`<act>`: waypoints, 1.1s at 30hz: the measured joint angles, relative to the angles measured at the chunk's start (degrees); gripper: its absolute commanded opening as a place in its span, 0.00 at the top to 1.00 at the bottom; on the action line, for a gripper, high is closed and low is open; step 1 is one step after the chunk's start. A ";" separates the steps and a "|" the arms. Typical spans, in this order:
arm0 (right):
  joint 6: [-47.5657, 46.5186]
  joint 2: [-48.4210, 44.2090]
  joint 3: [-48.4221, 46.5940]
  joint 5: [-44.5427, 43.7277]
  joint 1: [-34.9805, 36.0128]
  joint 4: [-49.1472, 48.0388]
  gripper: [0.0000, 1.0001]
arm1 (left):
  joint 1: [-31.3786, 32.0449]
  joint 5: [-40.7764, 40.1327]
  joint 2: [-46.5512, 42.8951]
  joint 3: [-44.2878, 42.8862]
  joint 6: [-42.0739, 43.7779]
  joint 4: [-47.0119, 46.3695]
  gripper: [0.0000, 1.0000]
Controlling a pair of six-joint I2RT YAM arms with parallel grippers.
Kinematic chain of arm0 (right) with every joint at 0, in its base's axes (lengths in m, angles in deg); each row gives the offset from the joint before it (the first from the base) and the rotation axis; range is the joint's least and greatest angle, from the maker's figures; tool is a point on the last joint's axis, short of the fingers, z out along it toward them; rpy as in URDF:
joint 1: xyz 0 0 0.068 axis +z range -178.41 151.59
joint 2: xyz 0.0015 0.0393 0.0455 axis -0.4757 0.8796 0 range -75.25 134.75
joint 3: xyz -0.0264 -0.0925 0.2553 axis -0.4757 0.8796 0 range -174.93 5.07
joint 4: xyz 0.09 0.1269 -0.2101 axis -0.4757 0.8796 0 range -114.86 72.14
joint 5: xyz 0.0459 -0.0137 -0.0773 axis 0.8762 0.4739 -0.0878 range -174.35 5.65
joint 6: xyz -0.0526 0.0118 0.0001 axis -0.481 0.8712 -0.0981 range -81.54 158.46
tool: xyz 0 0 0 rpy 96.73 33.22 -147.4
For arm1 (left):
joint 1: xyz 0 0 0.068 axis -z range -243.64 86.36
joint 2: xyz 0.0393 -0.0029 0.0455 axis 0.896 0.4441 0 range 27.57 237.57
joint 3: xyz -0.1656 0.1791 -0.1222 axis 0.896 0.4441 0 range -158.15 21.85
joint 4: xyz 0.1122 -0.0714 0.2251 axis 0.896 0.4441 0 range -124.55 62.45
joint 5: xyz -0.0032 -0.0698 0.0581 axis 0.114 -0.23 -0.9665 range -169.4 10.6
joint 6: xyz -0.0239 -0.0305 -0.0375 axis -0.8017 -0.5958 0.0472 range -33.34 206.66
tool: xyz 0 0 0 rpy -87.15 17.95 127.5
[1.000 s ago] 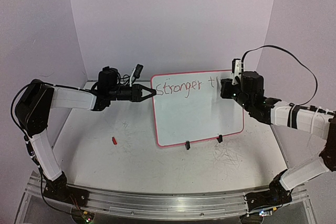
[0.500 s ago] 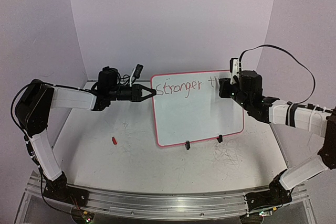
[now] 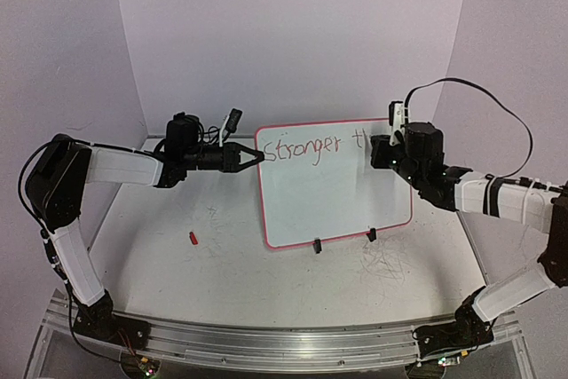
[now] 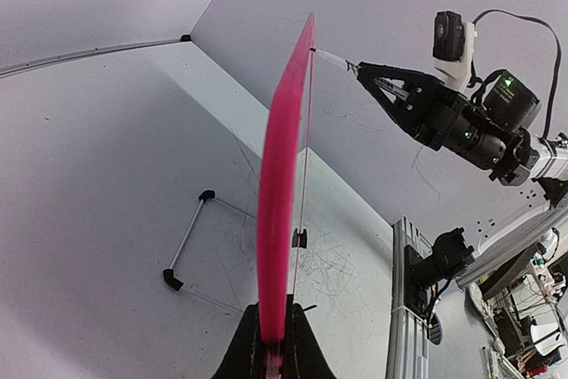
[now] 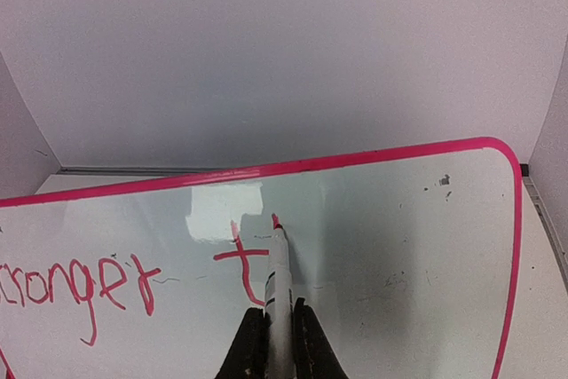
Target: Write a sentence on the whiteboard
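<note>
My main worry was pressure. If the marker (image 5: 280, 268) bore too hard on the whiteboard (image 3: 337, 188), I judged the board could swing back or twist in the hold on its left rim, and the stroke would smear. Too light, and the line would break. The marker could also have slid in its pinch and skewed the letter. Room was a lesser risk: the sentence (image 5: 115, 281) read "Stronger t" so far, with only a modest blank stretch before the right rim.

The right gripper (image 5: 278, 312) had its 2 fingers clamped on the marker's barrel, tip touching the board just right of the "t". The left gripper (image 4: 275, 326) was clenched on the board's pink rim, top left. The board stood mid-table on its 2 black clip feet (image 3: 317, 246).
</note>
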 measured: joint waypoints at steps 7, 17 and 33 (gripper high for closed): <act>1.14 -1.69 2.59 0.21 0.00 0.54 1.00 | 0.00 0.00 0.00 0.00 0.02 0.00 1.00; 3.06 -3.79 5.75 0.94 0.00 1.77 1.00 | 0.03 0.00 0.00 -0.01 0.01 0.00 1.00; 2.94 -2.82 3.93 0.81 0.02 1.94 1.00 | 0.11 -0.02 0.00 0.00 0.02 -0.02 1.00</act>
